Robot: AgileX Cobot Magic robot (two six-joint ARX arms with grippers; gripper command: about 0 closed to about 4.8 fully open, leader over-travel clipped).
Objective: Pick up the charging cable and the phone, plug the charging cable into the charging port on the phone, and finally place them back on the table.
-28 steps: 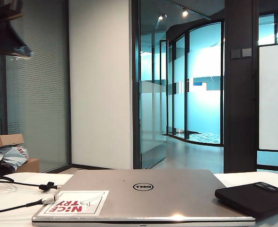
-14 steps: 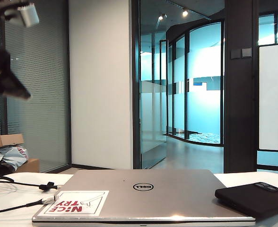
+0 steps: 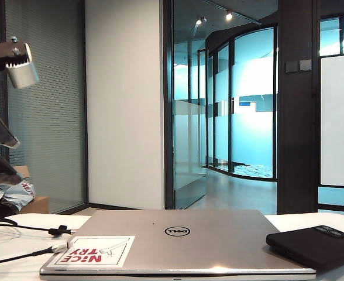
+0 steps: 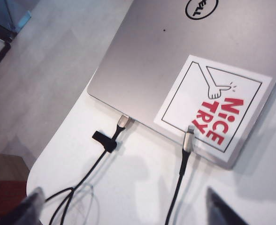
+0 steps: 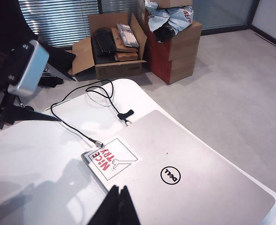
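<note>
The black charging cable (image 3: 26, 228) lies on the white table (image 3: 11, 270) at the left, with its tie-strap knot (image 3: 58, 230) beside the silver laptop. In the left wrist view one silvery plug (image 4: 123, 122) touches the laptop's edge past the knot (image 4: 105, 140), and another plug (image 4: 188, 138) rests on the sticker's corner. My left gripper (image 4: 124, 211) hangs open above the cords, holding nothing, and shows at the exterior view's left edge (image 3: 9, 158). The black phone (image 3: 312, 244) lies at the right, next to the laptop. My right gripper (image 5: 120, 190) is shut and empty above the laptop lid.
The shut silver Dell laptop (image 3: 178, 240) with a red "NICE TRY" sticker (image 3: 93, 250) fills the table's middle. Cardboard boxes (image 5: 119, 51) stand on the floor beyond the table's rounded edge. The left arm's camera housing (image 5: 27, 68) hangs over the table.
The left arm has come down along the exterior view's left edge. Its fingers, together a few seconds ago, now stand apart. Laptop, phone and cable have not moved.
</note>
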